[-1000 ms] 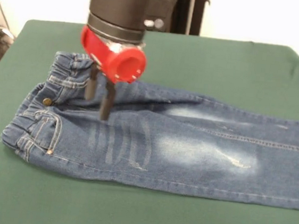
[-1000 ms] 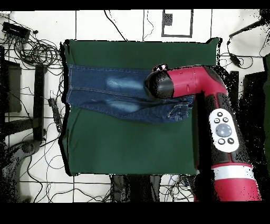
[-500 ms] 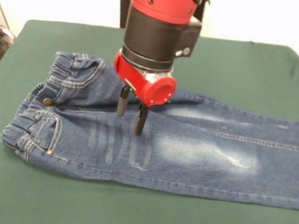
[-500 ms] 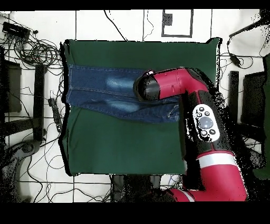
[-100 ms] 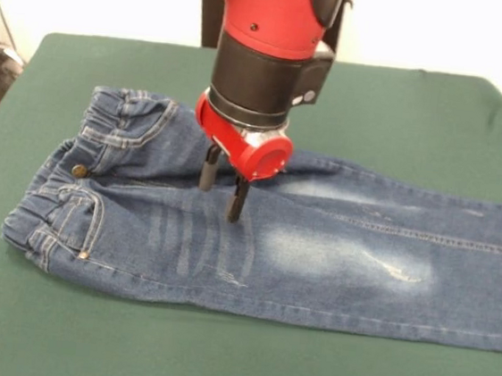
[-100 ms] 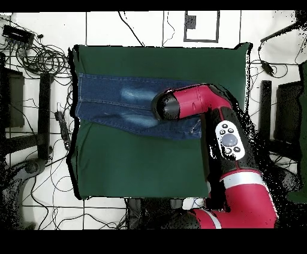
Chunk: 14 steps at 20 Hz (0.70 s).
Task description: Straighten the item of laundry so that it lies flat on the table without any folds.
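The jeans (image 5: 316,249) are blue denim cloth, matt and coarse-woven, with faded whitish patches, tan stitching and a dull metal button (image 5: 79,171); the table (image 5: 403,105) carries matt green felt-like cloth; the arm (image 5: 269,19) shows smooth, glossy red and black plastic-looking casing.

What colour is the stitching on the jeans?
Tan, against the blue denim of the jeans; clearest in the front view.

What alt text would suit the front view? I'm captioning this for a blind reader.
A red and black robot arm holds its open claw over the upper thigh area of a small pair of blue jeans, fingertips at the denim. The jeans lie lengthwise across a dark green table, waistband at the picture's left and legs running off the right edge.
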Motion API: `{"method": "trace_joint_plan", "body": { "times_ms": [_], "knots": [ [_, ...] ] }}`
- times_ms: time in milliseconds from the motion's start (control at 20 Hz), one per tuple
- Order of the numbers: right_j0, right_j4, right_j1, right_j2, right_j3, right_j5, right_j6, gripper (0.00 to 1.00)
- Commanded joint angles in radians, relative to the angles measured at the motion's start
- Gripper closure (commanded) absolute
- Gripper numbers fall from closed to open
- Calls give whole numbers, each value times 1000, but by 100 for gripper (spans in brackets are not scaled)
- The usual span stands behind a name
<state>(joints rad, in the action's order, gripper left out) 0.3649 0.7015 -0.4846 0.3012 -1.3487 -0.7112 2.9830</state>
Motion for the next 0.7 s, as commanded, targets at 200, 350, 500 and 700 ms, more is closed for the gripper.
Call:
{"method": "trace_joint_plan", "body": {
  "times_ms": [200,350,500,700],
  "knots": [
    [-2,-6,-44,-11,-156,6,-136,0],
    [3,-16,-60,-9,-174,-4,-144,0],
    [19,-26,-86,-4,-201,-13,-167,0],
    [41,-15,-94,-7,-223,-22,-191,0]
  ]
}}
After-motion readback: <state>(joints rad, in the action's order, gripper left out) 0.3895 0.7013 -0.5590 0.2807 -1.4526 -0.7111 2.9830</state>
